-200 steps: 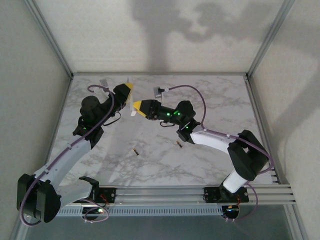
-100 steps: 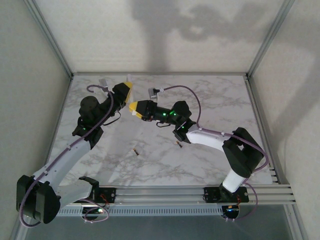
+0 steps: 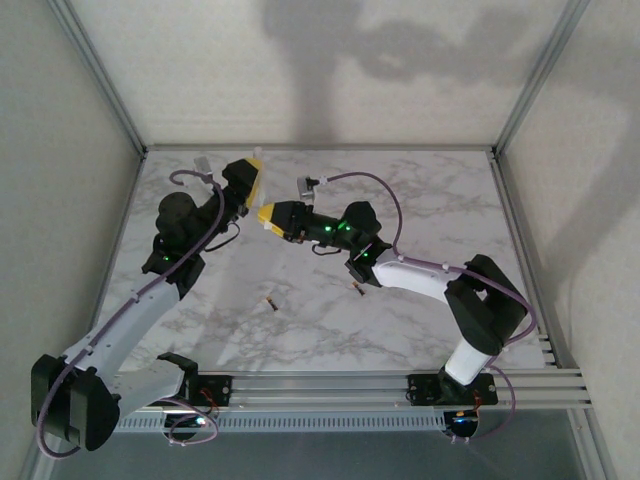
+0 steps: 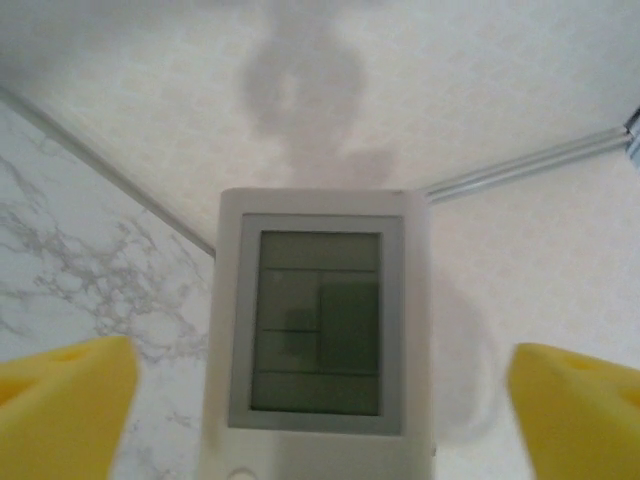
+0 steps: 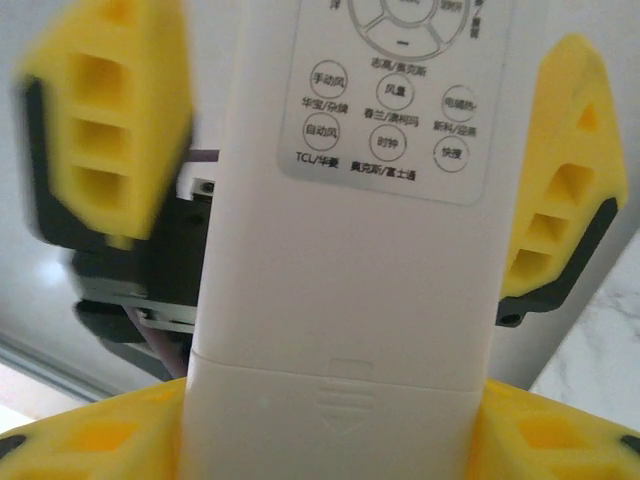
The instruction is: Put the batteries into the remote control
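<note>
1. White remote control [image 4: 318, 330] is up off the desk [image 3: 440, 200], between both hands, upper left of centre in the top view.
2. Grip: right hand [image 3: 268, 214] is clamped on the remote control's plain lower end. Its yellow fingers [image 5: 100, 445] touch both sides at the bottom of the right wrist frame.
3. Release: left hand [image 3: 250, 176] is spread wide and holds nothing. Its yellow fingers [image 4: 60, 400] sit in the lower corners of the left wrist frame, with clear gaps to the screen end.
4. Both batteries lie on the marble: one battery [image 3: 271, 303] lower centre-left, second battery [image 3: 356, 290] near centre, well apart from the remote control.
</note>
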You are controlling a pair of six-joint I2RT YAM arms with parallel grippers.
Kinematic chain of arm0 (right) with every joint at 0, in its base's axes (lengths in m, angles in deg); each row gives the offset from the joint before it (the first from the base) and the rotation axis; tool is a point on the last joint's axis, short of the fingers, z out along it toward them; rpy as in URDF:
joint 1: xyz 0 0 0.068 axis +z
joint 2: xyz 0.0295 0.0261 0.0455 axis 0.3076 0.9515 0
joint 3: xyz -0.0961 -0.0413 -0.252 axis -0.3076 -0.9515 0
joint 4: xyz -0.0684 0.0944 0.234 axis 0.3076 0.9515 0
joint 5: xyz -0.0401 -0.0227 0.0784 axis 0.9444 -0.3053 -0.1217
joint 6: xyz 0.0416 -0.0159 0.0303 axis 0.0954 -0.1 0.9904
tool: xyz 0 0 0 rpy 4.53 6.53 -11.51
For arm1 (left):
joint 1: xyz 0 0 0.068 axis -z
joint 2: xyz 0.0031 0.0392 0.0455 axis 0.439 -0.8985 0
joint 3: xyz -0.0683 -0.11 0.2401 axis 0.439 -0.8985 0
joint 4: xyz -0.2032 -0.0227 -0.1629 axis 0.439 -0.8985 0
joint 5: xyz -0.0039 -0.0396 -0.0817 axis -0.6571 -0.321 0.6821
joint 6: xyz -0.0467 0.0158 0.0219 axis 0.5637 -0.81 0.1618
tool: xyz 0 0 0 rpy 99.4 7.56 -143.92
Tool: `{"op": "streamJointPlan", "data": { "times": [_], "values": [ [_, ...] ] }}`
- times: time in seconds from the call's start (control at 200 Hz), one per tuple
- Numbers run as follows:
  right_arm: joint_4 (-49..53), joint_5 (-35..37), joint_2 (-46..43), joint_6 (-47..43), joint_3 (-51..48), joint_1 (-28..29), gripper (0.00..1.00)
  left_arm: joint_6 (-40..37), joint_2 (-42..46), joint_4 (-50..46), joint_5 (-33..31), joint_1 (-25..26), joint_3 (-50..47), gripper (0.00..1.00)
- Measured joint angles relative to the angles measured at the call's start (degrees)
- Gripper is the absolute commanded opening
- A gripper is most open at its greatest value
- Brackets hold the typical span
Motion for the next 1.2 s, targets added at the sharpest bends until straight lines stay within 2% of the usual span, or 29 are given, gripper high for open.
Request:
{"op": "streamJointPlan", "data": {
  "times": [0.115,0.335,0.556,0.886,1.202],
  "values": [
    [9.77,1.75,-2.78,-4.83,0.00,0.00,0.63,-2.93,0.90,-5.95,-3.04,0.00,1.75,1.00],
    [36.39,10.12,-10.93,-20.11,0.35,0.00,0.61,-10.80,2.62,-18.29,-10.45,-0.13,5.03,1.00],
    [56.50,18.80,-10.36,-31.17,0.76,0.00,0.59,-15.08,7.15,-24.39,-15.76,-0.48,3.39,0.99],
    [72.13,30.69,-1.11,-39.87,1.07,1.20,0.59,-17.66,9.42,-26.71,-18.05,-0.79,0.90,0.99],
    [80.37,44.63,8.24,-43.17,7.58,8.96,0.65,-18.75,9.86,-27.41,-18.99,-1.53,-1.01,1.00]
  ]
}}
